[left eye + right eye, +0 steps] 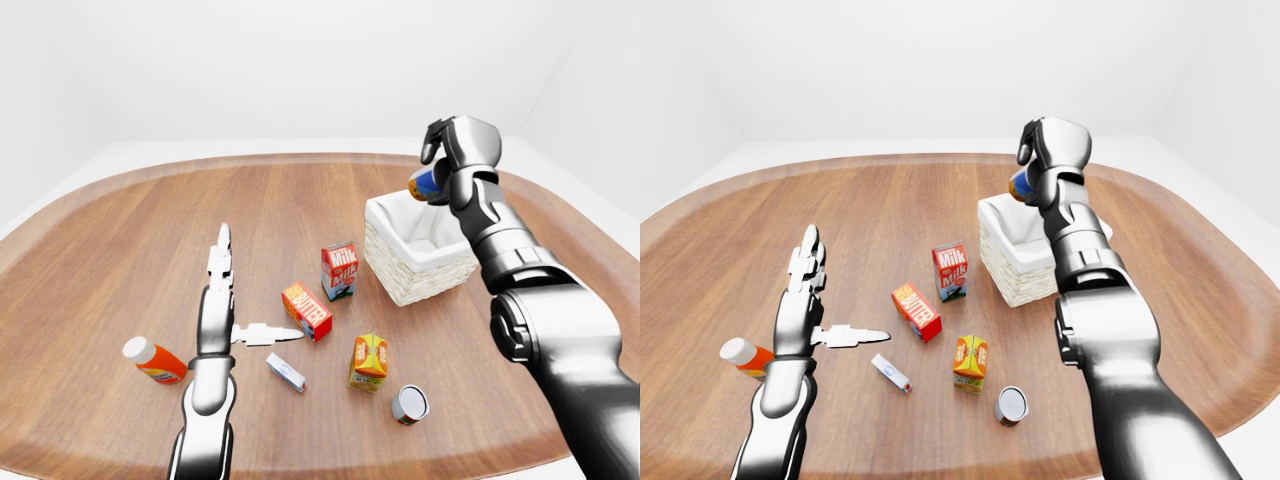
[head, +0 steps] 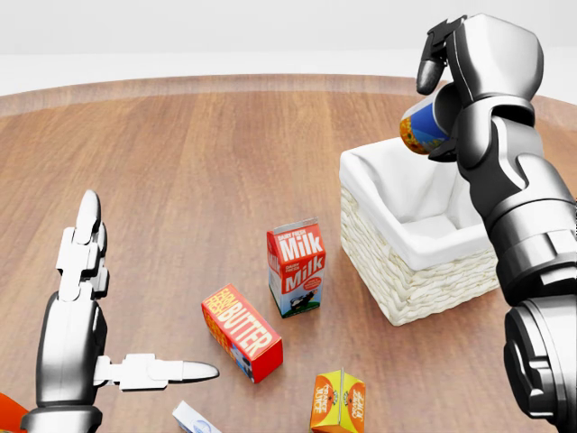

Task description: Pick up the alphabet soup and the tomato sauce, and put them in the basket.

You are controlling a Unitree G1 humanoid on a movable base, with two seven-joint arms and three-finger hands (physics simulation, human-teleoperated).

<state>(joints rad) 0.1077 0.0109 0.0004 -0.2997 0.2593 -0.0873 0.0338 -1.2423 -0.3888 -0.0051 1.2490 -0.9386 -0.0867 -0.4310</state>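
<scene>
My right hand [image 2: 438, 101] is shut on a can with a blue and orange label [image 2: 420, 125], held tilted in the air above the far rim of the white-lined wicker basket [image 2: 422, 290]. A second can [image 1: 410, 403] with a grey lid stands on the table at the lower right of the left-eye view, apart from both hands. At the lower left of the head view, my left hand [image 2: 131, 302] hovers open and flat over the table, holding nothing.
A milk carton [image 2: 296, 266], a butter box [image 2: 241, 331] and an orange juice carton [image 2: 338, 401] lie left of the basket. An orange bottle [image 1: 153, 360] and a small white box [image 1: 285, 371] sit near my left hand on the straight-edged wooden table.
</scene>
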